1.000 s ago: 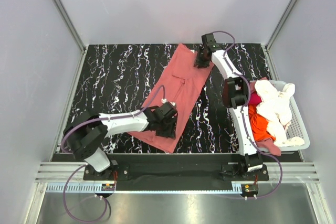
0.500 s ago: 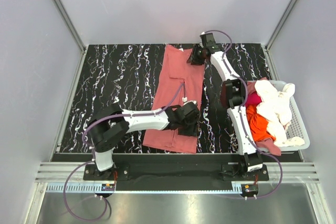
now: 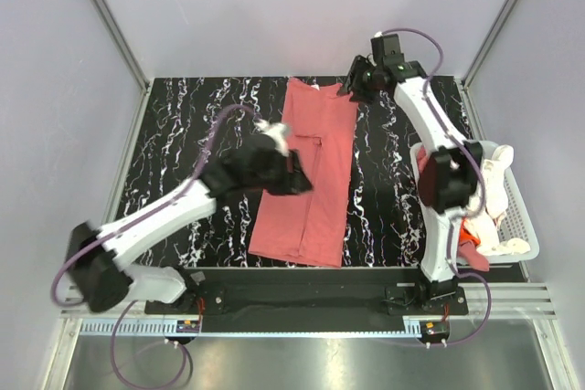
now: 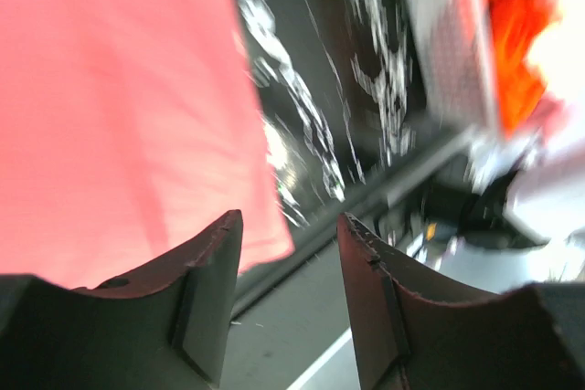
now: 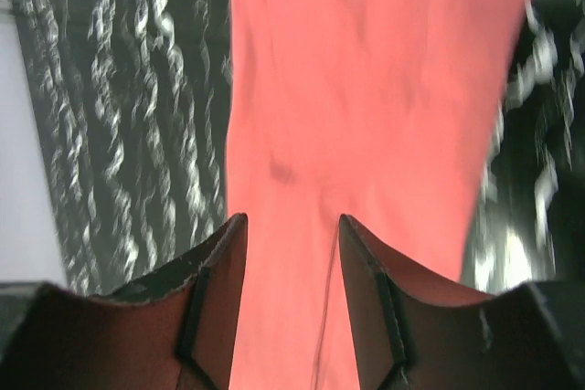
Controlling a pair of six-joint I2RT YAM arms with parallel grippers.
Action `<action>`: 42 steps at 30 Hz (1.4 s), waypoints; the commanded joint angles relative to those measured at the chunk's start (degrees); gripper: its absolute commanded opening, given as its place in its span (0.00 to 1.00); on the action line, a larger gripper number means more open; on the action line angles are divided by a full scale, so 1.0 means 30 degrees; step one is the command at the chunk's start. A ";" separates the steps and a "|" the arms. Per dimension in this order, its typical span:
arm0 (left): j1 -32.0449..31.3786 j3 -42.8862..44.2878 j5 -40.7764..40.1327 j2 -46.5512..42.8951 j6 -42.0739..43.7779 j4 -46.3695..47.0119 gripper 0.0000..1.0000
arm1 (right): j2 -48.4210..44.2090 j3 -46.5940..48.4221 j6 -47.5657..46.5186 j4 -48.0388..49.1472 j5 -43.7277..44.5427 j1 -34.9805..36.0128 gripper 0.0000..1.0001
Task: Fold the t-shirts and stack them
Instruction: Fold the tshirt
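Note:
A large salmon-pink t-shirt (image 3: 311, 171) lies on the black marbled table (image 3: 201, 134) as a long narrow strip running from the far edge to the near edge. My left gripper (image 3: 300, 176) hovers over the strip's left-middle part. In the left wrist view that gripper (image 4: 288, 221) is open and empty, with the shirt's near corner (image 4: 119, 116) beyond it. My right gripper (image 3: 353, 90) is at the shirt's far right corner. The right wrist view shows it (image 5: 292, 221) open above the pink cloth (image 5: 366, 107), holding nothing.
A white slatted basket (image 3: 523, 218) stands at the right edge of the table, holding a cream shirt (image 3: 480, 184) and an orange one (image 3: 452, 216). The right arm's elbow (image 3: 445, 180) hangs over the basket's left side. Grey walls enclose the table.
The shirt swung from a diagonal to lying straight. My left gripper rose from the near end toward the middle. My right gripper opened off the far corner and rose.

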 commanded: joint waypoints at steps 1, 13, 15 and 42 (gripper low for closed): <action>0.2522 -0.2337 -0.0450 -0.2793 0.1624 -0.2355 0.52 | -0.6085 -0.6099 0.1445 -0.1170 0.1806 0.1588 0.52; 0.4843 -0.6558 -0.3379 -0.4675 0.2009 -0.4147 0.63 | -2.0361 -2.5591 0.8736 -0.0437 0.2864 0.8330 0.52; 0.4989 -0.7118 -0.3471 -0.4676 0.1804 -0.3944 0.64 | -2.1395 -2.7578 1.0256 0.0173 0.2839 0.9295 0.52; 0.4961 -1.1808 -0.0540 -0.5379 0.0016 -0.1277 0.51 | -1.8383 -3.1135 1.1935 0.4719 0.2955 1.2259 0.43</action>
